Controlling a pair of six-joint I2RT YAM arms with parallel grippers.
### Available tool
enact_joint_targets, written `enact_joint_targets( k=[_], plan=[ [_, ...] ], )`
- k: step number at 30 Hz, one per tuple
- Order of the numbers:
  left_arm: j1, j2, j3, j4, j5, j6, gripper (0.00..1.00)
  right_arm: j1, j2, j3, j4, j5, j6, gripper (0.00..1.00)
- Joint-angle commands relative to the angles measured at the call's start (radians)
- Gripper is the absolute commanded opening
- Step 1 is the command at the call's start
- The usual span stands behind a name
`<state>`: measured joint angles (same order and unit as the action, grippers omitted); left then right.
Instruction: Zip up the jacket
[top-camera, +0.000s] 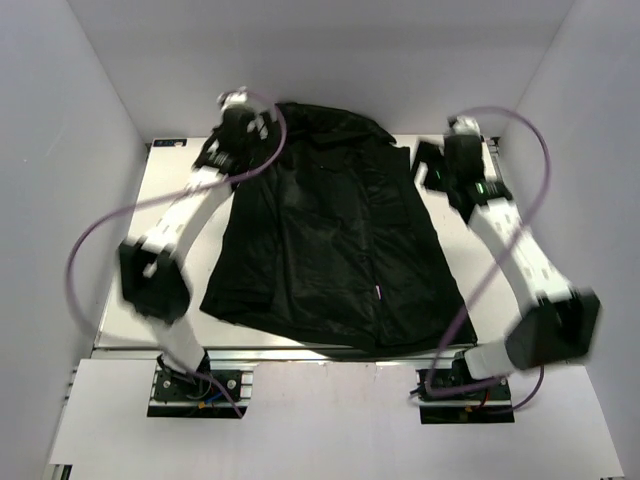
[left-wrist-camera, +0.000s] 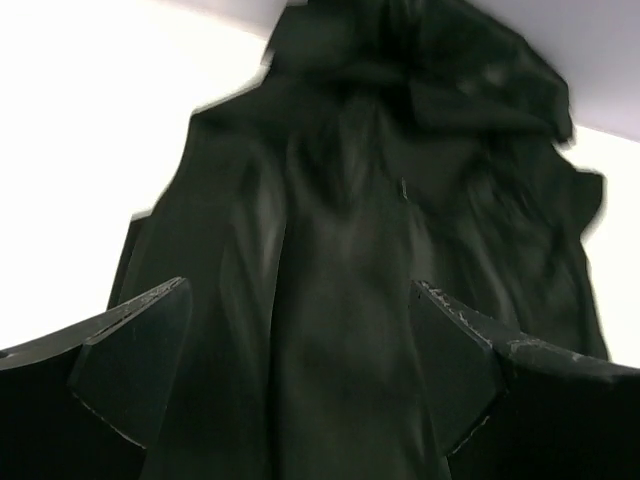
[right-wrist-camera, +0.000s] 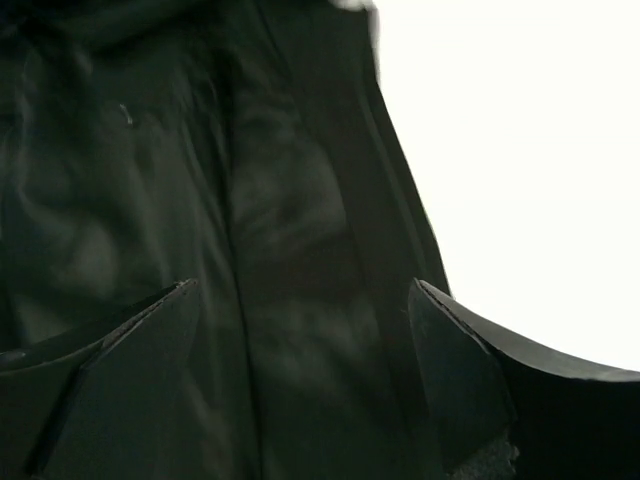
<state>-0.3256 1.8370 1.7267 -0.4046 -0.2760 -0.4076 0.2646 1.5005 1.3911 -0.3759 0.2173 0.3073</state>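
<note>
The black hooded jacket (top-camera: 330, 230) lies flat on the table, hood at the far end and hem toward the arm bases. A tiny pale mark (top-camera: 379, 292) shows near its front seam. My left gripper (top-camera: 248, 125) hovers over the jacket's far left shoulder, open and empty. In the left wrist view the jacket (left-wrist-camera: 340, 260) fills the space under the gripper (left-wrist-camera: 300, 290). My right gripper (top-camera: 433, 165) hovers at the jacket's far right edge, open and empty. In the right wrist view the gripper (right-wrist-camera: 302, 290) is over dark fabric (right-wrist-camera: 250, 200). The zipper pull cannot be made out.
The white table (top-camera: 170, 200) shows on both sides of the jacket. White enclosure walls (top-camera: 60, 150) stand at the left, right and back. Purple cables (top-camera: 95, 235) loop out from both arms.
</note>
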Motion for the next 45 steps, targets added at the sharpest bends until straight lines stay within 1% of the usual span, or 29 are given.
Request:
enact_joint_targets(
  k=[1, 2, 4, 5, 6, 8, 9, 13, 14, 16, 19, 20, 21, 22, 23, 24, 25, 27, 29, 32, 34, 36, 37, 38, 40, 41, 43, 44, 45],
  plan=[
    [0.002, -0.262, -0.318, -0.014, 0.073, -0.131, 0.98, -0.037, -0.122, -0.335, -0.150, 0.037, 0.177, 0.89],
    [0.000, -0.388, -0.475, 0.013, 0.090, -0.170, 0.98, -0.071, -0.156, -0.378, -0.208, 0.039, 0.209, 0.89],
    [-0.003, -0.499, -0.609, 0.030, 0.130, -0.204, 0.98, -0.109, -0.236, -0.461, -0.233, 0.037, 0.263, 0.89],
    [-0.006, -0.545, -0.671, 0.042, 0.156, -0.233, 0.98, -0.131, -0.258, -0.534, -0.233, 0.037, 0.274, 0.89],
    [-0.006, -0.618, -0.766, 0.046, 0.176, -0.255, 0.98, -0.181, -0.273, -0.565, -0.222, 0.033, 0.276, 0.89],
    [-0.007, -0.671, -0.829, 0.017, 0.193, -0.284, 0.98, -0.235, -0.289, -0.633, -0.218, 0.030, 0.277, 0.89],
    [-0.007, -0.708, -0.870, -0.002, 0.187, -0.312, 0.98, -0.295, -0.280, -0.648, -0.204, -0.005, 0.273, 0.89],
    [-0.007, -0.760, -0.915, -0.109, 0.092, -0.368, 0.98, -0.337, -0.246, -0.716, -0.127, -0.116, 0.254, 0.89],
    [-0.007, -0.765, -0.917, -0.164, 0.069, -0.385, 0.98, -0.337, -0.235, -0.725, -0.117, -0.125, 0.239, 0.89],
    [-0.007, -0.771, -0.914, -0.221, 0.005, -0.428, 0.98, -0.337, -0.191, -0.739, -0.109, -0.130, 0.228, 0.89],
    [-0.006, -0.769, -0.889, -0.322, -0.074, -0.474, 0.98, -0.335, -0.146, -0.768, -0.083, -0.160, 0.204, 0.86],
    [-0.004, -0.762, -0.872, -0.383, -0.095, -0.496, 0.98, -0.337, -0.140, -0.780, -0.064, -0.174, 0.197, 0.80],
    [-0.003, -0.757, -0.868, -0.410, -0.112, -0.534, 0.98, -0.337, -0.135, -0.793, -0.048, -0.193, 0.194, 0.72],
    [-0.001, -0.753, -0.868, -0.427, -0.135, -0.548, 0.98, -0.337, -0.128, -0.805, -0.031, -0.244, 0.190, 0.57],
    [0.006, -0.748, -0.877, -0.442, -0.140, -0.557, 0.98, -0.337, -0.128, -0.810, -0.002, -0.263, 0.185, 0.39],
    [0.013, -0.740, -0.881, -0.441, -0.141, -0.553, 0.98, -0.337, -0.134, -0.810, 0.006, -0.283, 0.179, 0.14],
    [0.017, -0.739, -0.883, -0.448, -0.153, -0.553, 0.98, -0.335, -0.140, -0.791, 0.006, -0.288, 0.173, 0.00],
    [0.030, -0.737, -0.886, -0.456, -0.160, -0.548, 0.98, -0.337, -0.179, -0.767, -0.018, -0.267, 0.164, 0.00],
    [0.033, -0.745, -0.897, -0.436, -0.125, -0.539, 0.98, -0.337, -0.218, -0.713, -0.067, -0.245, 0.154, 0.00],
    [0.033, -0.765, -0.957, -0.427, -0.108, -0.559, 0.98, -0.334, -0.318, -0.644, -0.109, -0.226, 0.153, 0.00],
    [0.039, -0.774, -1.004, -0.427, -0.103, -0.608, 0.98, -0.308, -0.388, -0.607, -0.138, -0.223, 0.135, 0.00],
    [0.048, -0.782, -1.023, -0.428, -0.098, -0.637, 0.98, -0.242, -0.422, -0.528, -0.193, -0.132, 0.121, 0.00],
    [0.052, -0.797, -1.035, -0.422, -0.097, -0.637, 0.98, -0.210, -0.428, -0.502, -0.252, -0.116, 0.115, 0.00],
    [0.057, -0.808, -1.039, -0.419, -0.097, -0.643, 0.98, -0.138, -0.436, -0.482, -0.264, -0.101, 0.096, 0.00],
    [0.060, -0.832, -1.058, -0.407, -0.098, -0.646, 0.98, -0.041, -0.456, -0.442, -0.284, -0.061, 0.081, 0.00],
    [0.063, -0.860, -1.062, -0.399, -0.101, -0.648, 0.98, 0.079, -0.460, -0.434, -0.288, -0.040, 0.081, 0.00],
    [0.066, -0.883, -1.073, -0.395, -0.115, -0.640, 0.98, 0.195, -0.441, -0.403, -0.307, -0.038, 0.084, 0.00],
    [0.068, -0.903, -1.079, -0.392, -0.120, -0.631, 0.98, 0.331, -0.428, -0.399, -0.316, -0.021, 0.119, 0.00],
    [0.069, -0.910, -1.084, -0.389, -0.121, -0.623, 0.98, 0.410, -0.393, -0.396, -0.319, 0.017, 0.130, 0.00]
  ],
)
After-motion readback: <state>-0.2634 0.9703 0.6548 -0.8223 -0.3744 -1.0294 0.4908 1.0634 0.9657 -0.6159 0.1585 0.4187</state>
